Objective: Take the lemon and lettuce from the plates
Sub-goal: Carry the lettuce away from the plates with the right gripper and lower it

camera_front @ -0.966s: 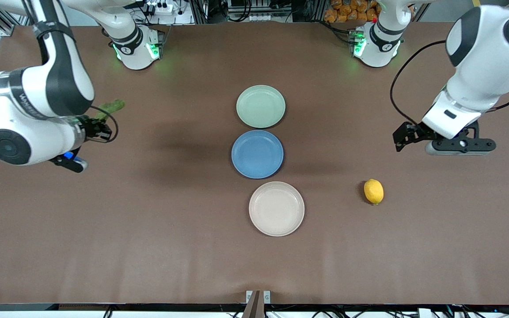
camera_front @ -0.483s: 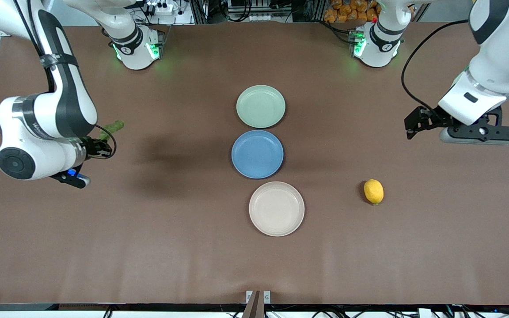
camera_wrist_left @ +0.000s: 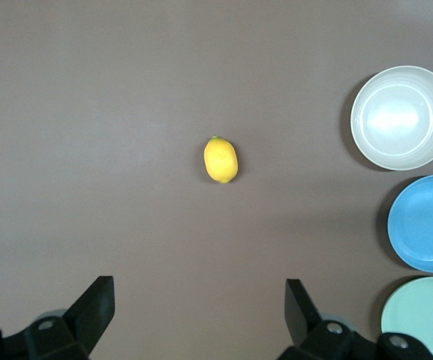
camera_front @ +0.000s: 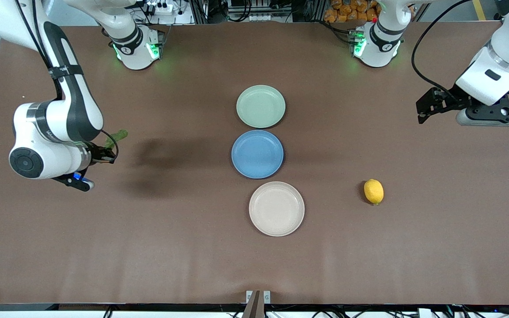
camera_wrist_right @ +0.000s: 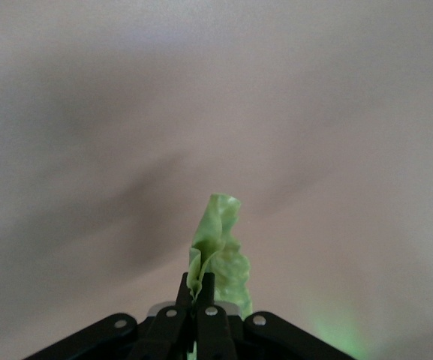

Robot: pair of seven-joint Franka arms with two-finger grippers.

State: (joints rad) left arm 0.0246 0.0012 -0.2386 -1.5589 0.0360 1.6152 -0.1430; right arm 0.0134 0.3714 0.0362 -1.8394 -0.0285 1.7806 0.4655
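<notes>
The lemon (camera_front: pixel 374 191) lies on the bare table toward the left arm's end, beside the beige plate (camera_front: pixel 276 208) and clear of it. It also shows in the left wrist view (camera_wrist_left: pixel 221 160). The mint green plate (camera_front: pixel 260 106) and the beige plate are both empty. My right gripper (camera_front: pixel 106 150) is shut on the lettuce (camera_front: pixel 117 135), held above the table at the right arm's end; the leaf sticks out past the closed jaws (camera_wrist_right: pixel 198 281) in the right wrist view (camera_wrist_right: pixel 220 240). My left gripper (camera_front: pixel 422 110) is open and empty, up over the table at the left arm's end (camera_wrist_left: pixel 199 289).
A blue plate (camera_front: pixel 257 153), empty, sits between the mint green plate and the beige one, the three in a row mid-table. The left wrist view shows the beige (camera_wrist_left: pixel 402 117), blue (camera_wrist_left: pixel 426 223) and mint (camera_wrist_left: pixel 422 315) plates at its edge. The two arm bases stand along the table's back edge.
My right gripper has carried the lettuce lower in the front view, toward the front camera. My left gripper has drawn away from the lemon toward its own end of the table.
</notes>
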